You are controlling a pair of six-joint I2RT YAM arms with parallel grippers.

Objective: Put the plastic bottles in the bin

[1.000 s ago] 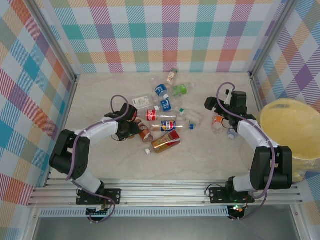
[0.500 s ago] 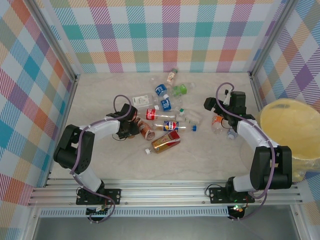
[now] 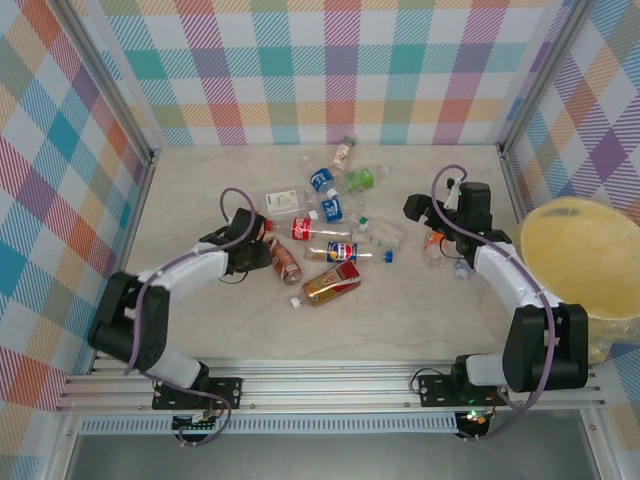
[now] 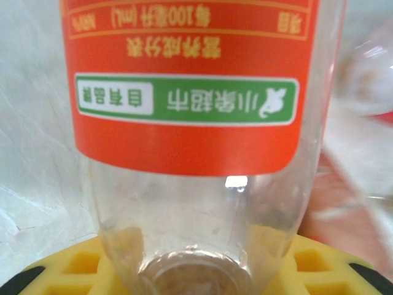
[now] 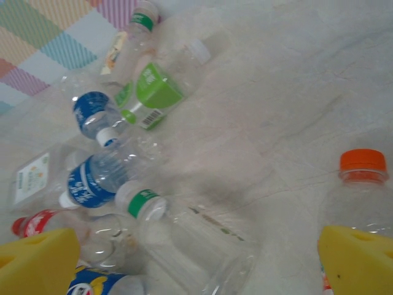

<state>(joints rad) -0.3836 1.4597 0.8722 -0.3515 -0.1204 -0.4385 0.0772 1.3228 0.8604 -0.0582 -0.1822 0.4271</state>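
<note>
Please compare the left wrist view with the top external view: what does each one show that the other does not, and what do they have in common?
The left wrist view adds the print on the orange-label bottle, a green strip with white characters, and yellow pads at its clear end. The top external view adds the bin at the right, the other plastic bottles mid-table and the open right gripper. Shared: that bottle, with the left gripper shut on it.
</note>
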